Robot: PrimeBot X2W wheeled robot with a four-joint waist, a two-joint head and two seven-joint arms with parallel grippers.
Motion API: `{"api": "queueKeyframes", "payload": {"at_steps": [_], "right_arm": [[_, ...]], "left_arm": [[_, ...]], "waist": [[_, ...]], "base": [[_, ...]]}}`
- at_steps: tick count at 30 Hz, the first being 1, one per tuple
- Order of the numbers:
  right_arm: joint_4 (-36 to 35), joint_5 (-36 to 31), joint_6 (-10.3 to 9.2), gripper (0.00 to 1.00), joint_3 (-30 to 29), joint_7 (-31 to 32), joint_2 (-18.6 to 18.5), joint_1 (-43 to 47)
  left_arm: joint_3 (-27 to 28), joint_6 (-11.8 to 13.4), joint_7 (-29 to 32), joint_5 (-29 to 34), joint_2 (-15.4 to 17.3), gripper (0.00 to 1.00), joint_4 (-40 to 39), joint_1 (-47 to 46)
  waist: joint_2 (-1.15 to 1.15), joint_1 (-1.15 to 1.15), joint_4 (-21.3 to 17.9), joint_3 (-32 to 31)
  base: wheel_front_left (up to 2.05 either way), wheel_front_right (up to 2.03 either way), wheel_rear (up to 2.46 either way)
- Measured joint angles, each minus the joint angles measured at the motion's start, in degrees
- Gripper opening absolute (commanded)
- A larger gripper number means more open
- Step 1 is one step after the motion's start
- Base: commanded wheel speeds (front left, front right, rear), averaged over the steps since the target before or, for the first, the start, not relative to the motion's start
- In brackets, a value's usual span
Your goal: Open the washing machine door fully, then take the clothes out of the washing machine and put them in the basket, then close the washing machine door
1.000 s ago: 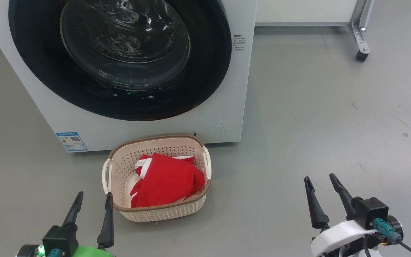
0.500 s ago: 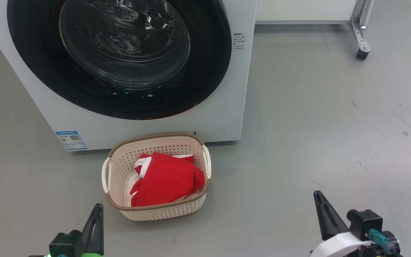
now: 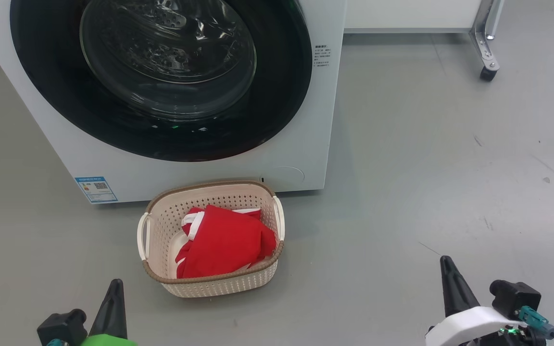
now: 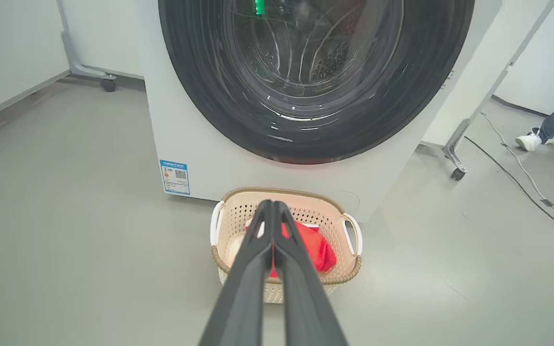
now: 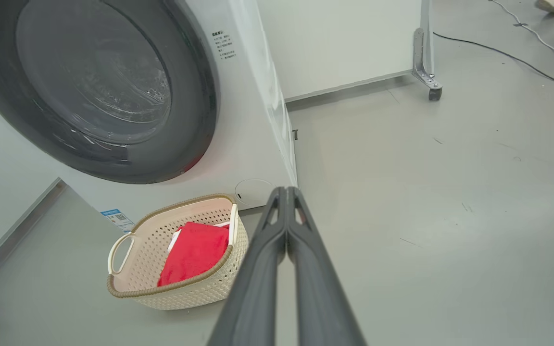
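At the lower left of the head view, we see our left gripper (image 3: 114, 288) with its two dark fingers pressed together, holding nothing, above the grey floor (image 3: 426, 168). Beyond it, the washing machine (image 3: 301, 154) stands with a small blue label (image 3: 95, 189) at the lower left corner of its white front. The washing machine door (image 3: 161, 139) lies flush against that front, closed, its glossy black ring around the bulging glass. Right in front of the machine, the basket (image 3: 159, 226) sits upright on the floor. The clothes (image 3: 224, 242) lie inside it as a red heap with white trim. Printed text (image 3: 321, 57) marks the machine's front to the right of the door. At the lower right, our right gripper (image 3: 447, 269) is likewise closed tight and empty, well apart from the basket. Farther right and behind, a metal leg on a castor (image 3: 484, 53) stands on the floor.
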Motion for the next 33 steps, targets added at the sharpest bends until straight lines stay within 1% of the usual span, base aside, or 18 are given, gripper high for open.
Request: {"api": "queueKeyframes", "payload": {"at_steps": [2, 13, 18, 33], "right_arm": [[-0.07, 2.25, 0.37, 0.00, -0.26, 0.35, 0.00, -0.01], [-0.46, 11.74, 0.41, 0.00, -2.23, 2.94, -0.03, -0.29], [-0.52, 15.68, 0.91, 0.00, -3.01, 4.09, -0.10, -0.56], [-0.70, 27.52, 1.40, 0.00, -5.19, 6.93, -0.56, -1.98]], "left_arm": [[0.01, -0.03, 0.22, -2.14, 0.00, 0.00, 0.01, -0.26], [1.51, -1.12, 3.14, -11.45, 0.00, 0.00, 0.14, -1.32], [1.93, -1.58, 4.12, -15.27, 0.00, 0.00, 0.16, -1.91], [3.60, -2.58, 7.13, -26.86, 0.00, 0.00, 0.15, -3.11]], "waist": [[0.00, 0.00, 0.01, -0.01], [0.00, 0.00, 0.11, -0.06], [0.00, 0.00, 0.14, -0.09], [0.00, 0.00, 0.22, -0.15]], "base": [[0.00, 0.00, 0.00], [0.00, 0.00, 0.00], [0.00, 0.00, 0.00], [0.00, 0.00, 0.00]]}}
